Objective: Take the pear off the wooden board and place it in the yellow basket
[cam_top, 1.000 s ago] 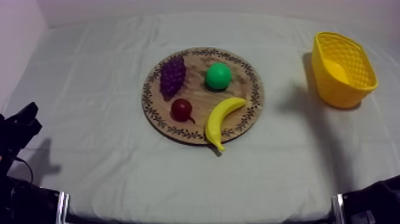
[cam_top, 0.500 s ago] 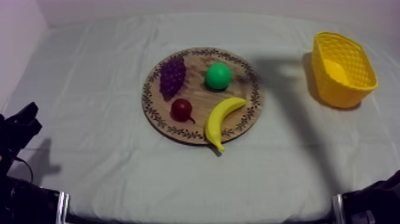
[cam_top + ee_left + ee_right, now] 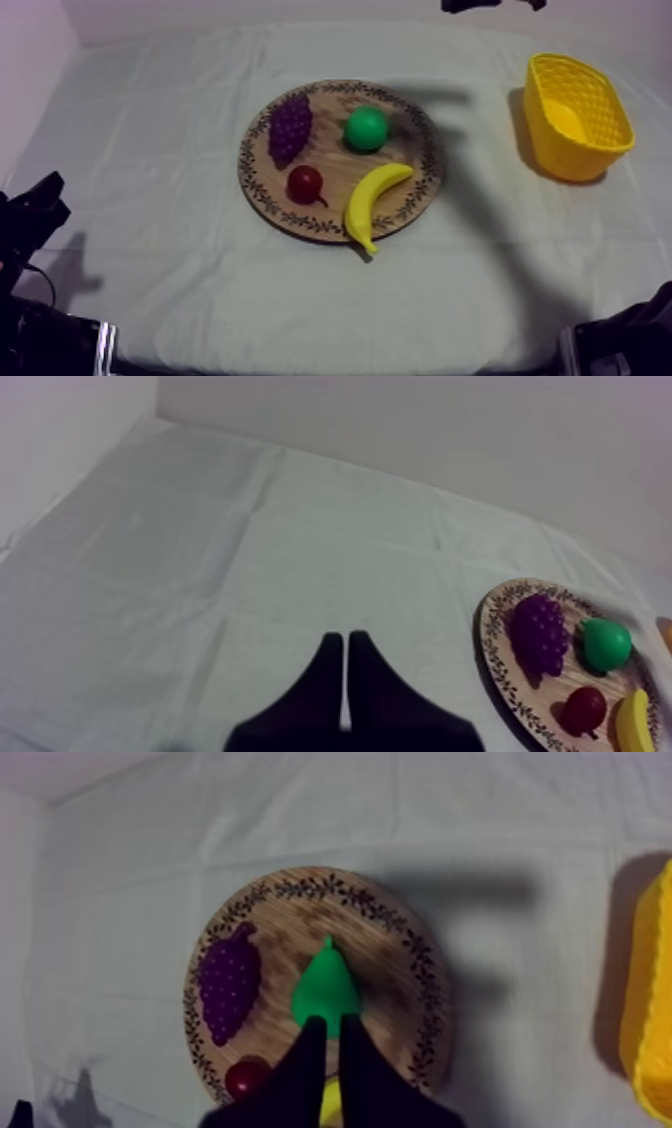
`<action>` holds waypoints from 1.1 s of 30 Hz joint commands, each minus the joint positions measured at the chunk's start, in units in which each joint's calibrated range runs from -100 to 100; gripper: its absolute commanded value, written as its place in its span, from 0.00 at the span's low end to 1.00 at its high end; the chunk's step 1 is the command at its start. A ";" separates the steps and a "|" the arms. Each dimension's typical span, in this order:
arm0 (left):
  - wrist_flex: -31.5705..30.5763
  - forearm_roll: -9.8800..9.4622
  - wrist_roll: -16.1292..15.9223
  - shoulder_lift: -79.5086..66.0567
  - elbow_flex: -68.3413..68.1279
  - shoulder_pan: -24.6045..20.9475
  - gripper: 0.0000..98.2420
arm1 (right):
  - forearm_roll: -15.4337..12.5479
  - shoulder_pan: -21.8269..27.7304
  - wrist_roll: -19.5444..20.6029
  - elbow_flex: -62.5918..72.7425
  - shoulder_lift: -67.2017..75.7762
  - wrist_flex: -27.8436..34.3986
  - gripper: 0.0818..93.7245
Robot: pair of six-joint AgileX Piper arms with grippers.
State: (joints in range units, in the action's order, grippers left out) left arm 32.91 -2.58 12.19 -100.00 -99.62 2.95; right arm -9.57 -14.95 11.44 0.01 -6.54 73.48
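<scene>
No readable text, label, brand, number or sign on the wooden board [image 3: 421, 176], yellow basket [image 3: 572, 156] or cloth [image 3: 150, 200]

1. Wooden board [image 3: 258, 190]: brown, dark leaf-pattern rim.
2. Pear [image 3: 366, 128]: bright green.
3. Bunch of grapes [image 3: 290, 128]: purple.
4. Small red fruit [image 3: 305, 183]: dark red.
5. Banana [image 3: 375, 200]: yellow.
6. Basket [image 3: 590, 150]: yellow lattice, upper right.
7. Cloth [image 3: 150, 150]: grey-white.

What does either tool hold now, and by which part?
Nothing is held. The left tool and the right tool are both shut on nothing; the pear lies free on the wooden board.
</scene>
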 commanded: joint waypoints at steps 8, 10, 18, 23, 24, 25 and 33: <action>-0.01 0.02 -0.01 0.00 -0.05 -0.02 0.00 | 1.03 -2.81 1.61 -1.67 -3.47 -1.32 0.60; -0.01 0.02 -0.01 0.00 -0.05 -0.02 0.00 | 0.81 -3.24 1.56 -1.84 -4.66 -1.52 0.70; -0.01 0.02 -0.01 0.00 -0.05 -0.02 0.00 | 1.38 -4.65 3.01 0.48 -11.61 -1.46 0.91; -0.01 0.02 -0.01 0.00 -0.05 -0.02 0.00 | 1.09 -4.59 3.16 2.65 -16.36 -1.69 0.95; -0.01 0.02 -0.01 0.00 -0.05 -0.02 0.00 | 1.07 -4.56 3.14 3.07 -17.33 -1.77 0.96; -0.01 0.02 -0.01 0.00 -0.05 -0.02 0.00 | 1.05 -4.55 3.12 3.56 -18.35 -1.82 0.96; -0.01 0.02 -0.01 0.00 -0.05 -0.02 0.00 | 0.70 -4.75 3.07 6.99 -25.94 -1.15 0.98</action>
State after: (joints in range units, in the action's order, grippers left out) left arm 32.91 -2.58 12.19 -100.00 -99.62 2.95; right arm -8.71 -19.65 14.67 6.74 -31.26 71.79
